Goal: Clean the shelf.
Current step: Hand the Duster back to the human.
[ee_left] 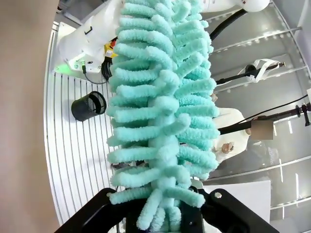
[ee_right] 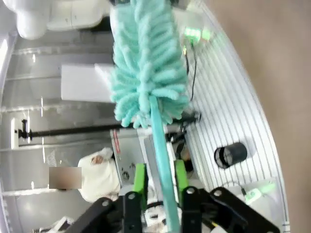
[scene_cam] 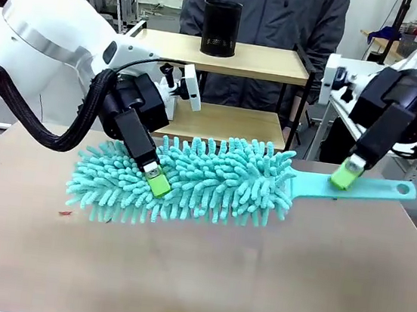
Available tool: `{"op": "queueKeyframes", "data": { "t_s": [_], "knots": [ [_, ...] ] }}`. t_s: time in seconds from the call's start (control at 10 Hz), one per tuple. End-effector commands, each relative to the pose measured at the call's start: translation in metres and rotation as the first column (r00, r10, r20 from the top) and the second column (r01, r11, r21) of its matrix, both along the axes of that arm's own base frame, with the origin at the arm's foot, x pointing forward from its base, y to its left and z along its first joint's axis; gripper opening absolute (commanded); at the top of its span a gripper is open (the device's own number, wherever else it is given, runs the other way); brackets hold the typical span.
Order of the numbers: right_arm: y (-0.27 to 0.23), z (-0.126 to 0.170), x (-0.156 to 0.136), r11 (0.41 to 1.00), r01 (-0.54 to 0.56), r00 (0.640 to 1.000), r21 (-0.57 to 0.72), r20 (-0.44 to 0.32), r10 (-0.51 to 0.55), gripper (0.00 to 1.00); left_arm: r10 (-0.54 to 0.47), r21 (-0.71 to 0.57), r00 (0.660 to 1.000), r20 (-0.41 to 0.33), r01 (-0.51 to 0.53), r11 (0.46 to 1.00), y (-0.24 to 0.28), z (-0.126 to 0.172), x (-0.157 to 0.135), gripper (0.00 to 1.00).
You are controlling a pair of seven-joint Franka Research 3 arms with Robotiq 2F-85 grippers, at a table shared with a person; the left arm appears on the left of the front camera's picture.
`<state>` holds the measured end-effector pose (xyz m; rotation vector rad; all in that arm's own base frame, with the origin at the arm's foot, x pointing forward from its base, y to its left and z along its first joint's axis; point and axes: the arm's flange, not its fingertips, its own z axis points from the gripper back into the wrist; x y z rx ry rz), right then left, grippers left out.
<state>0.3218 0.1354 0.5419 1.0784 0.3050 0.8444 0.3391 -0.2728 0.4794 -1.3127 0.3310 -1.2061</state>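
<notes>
Handover stage of shelf cleaning. Duster [scene_cam: 190, 180], a teal chenille head on a flat teal handle, lies lengthwise above the brown desk [scene_cam: 201, 277], its head toward the desk's left edge and its handle toward the right edge. Left gripper [scene_cam: 158, 182] is clamped into the chenille head, the strands bunched between its jaws in the left wrist view. Right gripper [scene_cam: 347, 173] straddles the handle with its green pads [ee_right: 140, 180] parted on either side and opening wide; it is letting go. Shelf [scene_cam: 236, 57] stands at the desk's far edge, a black mesh cup [scene_cam: 220, 28] on its upper board. Judged progress: tool secured, boards wiped; putting the duster away remains.
</notes>
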Motion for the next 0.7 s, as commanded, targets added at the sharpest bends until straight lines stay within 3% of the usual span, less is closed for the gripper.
{"op": "queueKeyframes", "data": {
  "t_s": [0.0,0.1,0.2,0.3,0.4,0.5,0.6],
  "knots": [
    [-0.045,0.009,-0.004,0.934,0.308,0.945,0.182,0.058,-0.323,0.74,-0.049,-0.037,0.999,0.021,0.049,0.998,0.029,0.012,-0.013,0.00],
    [-0.092,0.007,-0.001,0.735,0.613,0.768,0.291,0.000,-0.640,1.00,-0.026,-0.037,0.997,0.069,0.028,0.999,0.049,0.021,-0.025,0.00],
    [-0.131,-0.007,-0.004,0.494,0.799,0.560,0.342,-0.127,-0.818,1.00,0.022,-0.056,0.994,0.109,-0.016,0.998,0.069,0.029,-0.035,0.00],
    [-0.165,-0.030,-0.008,0.261,0.917,0.328,0.302,-0.201,-0.923,1.00,0.092,-0.096,0.986,0.139,-0.079,0.992,0.090,0.036,-0.043,0.00],
    [-0.191,-0.059,-0.012,0.082,0.966,0.142,0.244,-0.240,-0.960,1.00,0.164,-0.164,0.974,0.156,-0.138,0.977,0.114,0.045,-0.048,0.00],
    [-0.208,-0.095,-0.018,-0.005,0.991,0.025,0.135,-0.217,-0.976,1.00,0.355,-0.268,0.919,0.173,-0.304,0.914,0.148,0.061,-0.051,0.00],
    [-0.213,-0.122,-0.023,-0.015,0.997,0.003,0.070,-0.238,-0.971,1.00,0.610,-0.366,0.776,0.161,-0.528,0.767,0.181,0.074,-0.050,0.00]
  ]
}}
